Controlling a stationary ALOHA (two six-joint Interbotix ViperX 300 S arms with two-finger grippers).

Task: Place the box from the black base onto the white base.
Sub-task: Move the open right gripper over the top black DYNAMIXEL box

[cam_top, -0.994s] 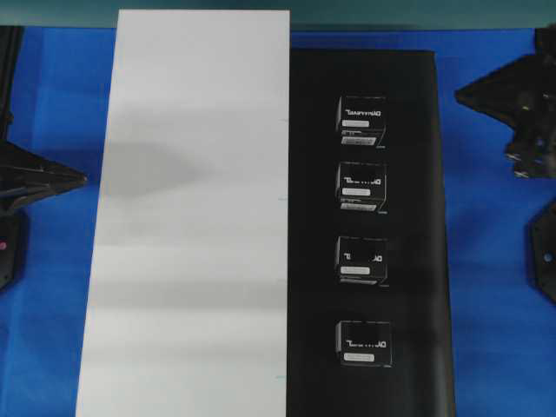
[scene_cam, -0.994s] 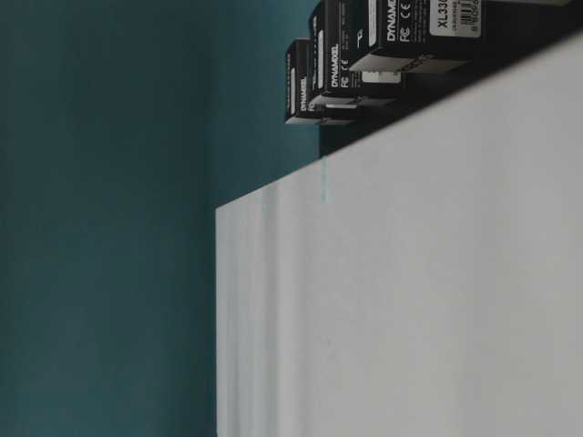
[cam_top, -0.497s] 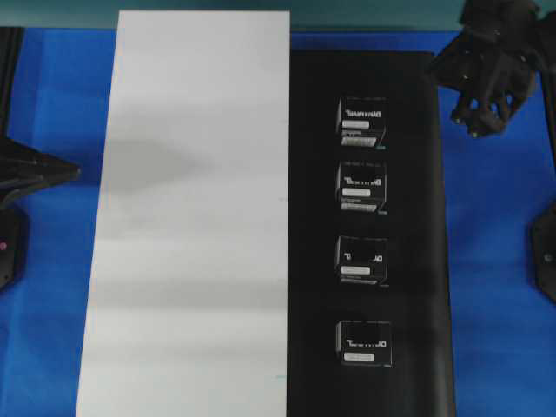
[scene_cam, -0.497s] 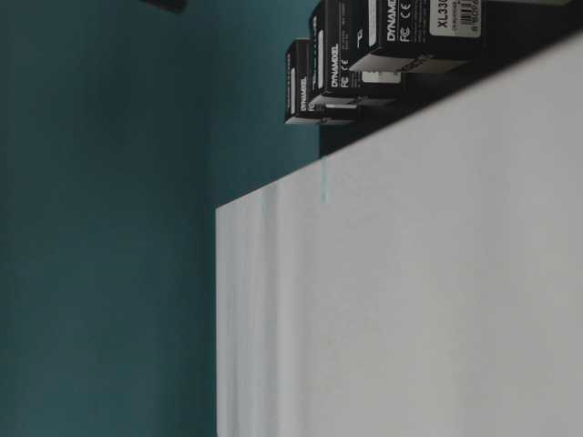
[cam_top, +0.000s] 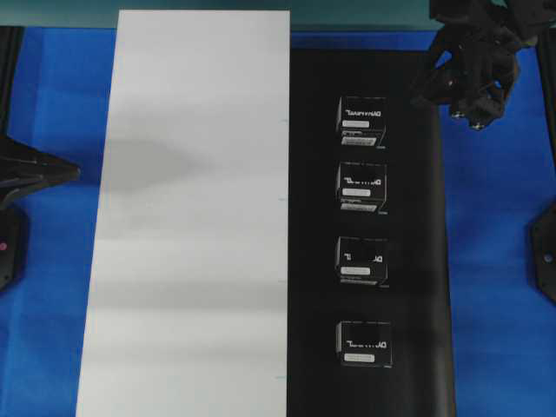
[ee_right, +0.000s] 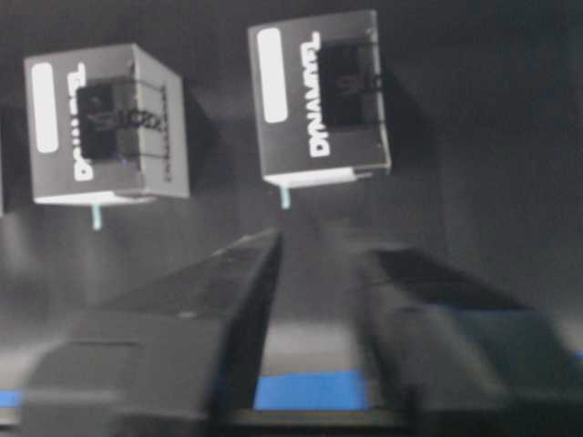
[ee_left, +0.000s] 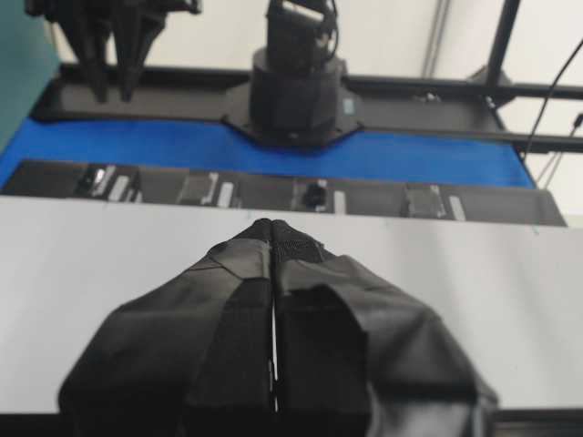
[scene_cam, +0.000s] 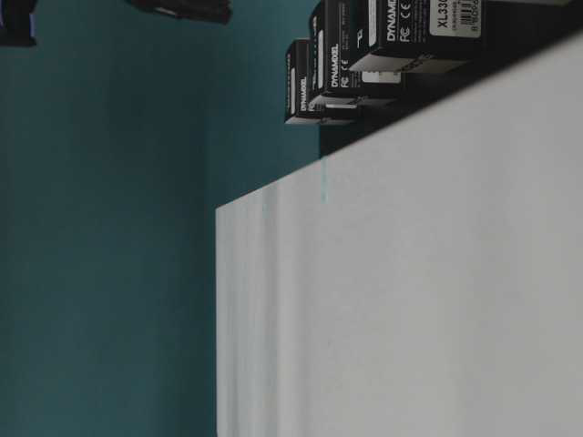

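Note:
Several black boxes stand in a row on the black base (cam_top: 417, 261); the farthest box (cam_top: 361, 122) is nearest my right gripper. The white base (cam_top: 195, 217) lies bare to its left. My right gripper (cam_top: 447, 102) hovers over the black base's far right corner, to the right of that box and apart from it. In the right wrist view its fingers (ee_right: 219, 282) stand apart with nothing between them, and that box (ee_right: 319, 96) lies ahead with a second box (ee_right: 107, 123) beside it. My left gripper (ee_left: 273, 228) is shut and empty at the white base's left edge.
Blue table surface (cam_top: 495, 261) surrounds both bases. The table-level view shows the boxes (scene_cam: 337, 82) stacked in line beyond the white base (scene_cam: 410, 291), with part of the right arm (scene_cam: 182, 9) above. The right arm's pedestal (ee_left: 296, 86) stands behind the black base.
The right arm has swung from the right edge to the far end and in over the black base's corner. Its jaws have parted. The left arm stayed still.

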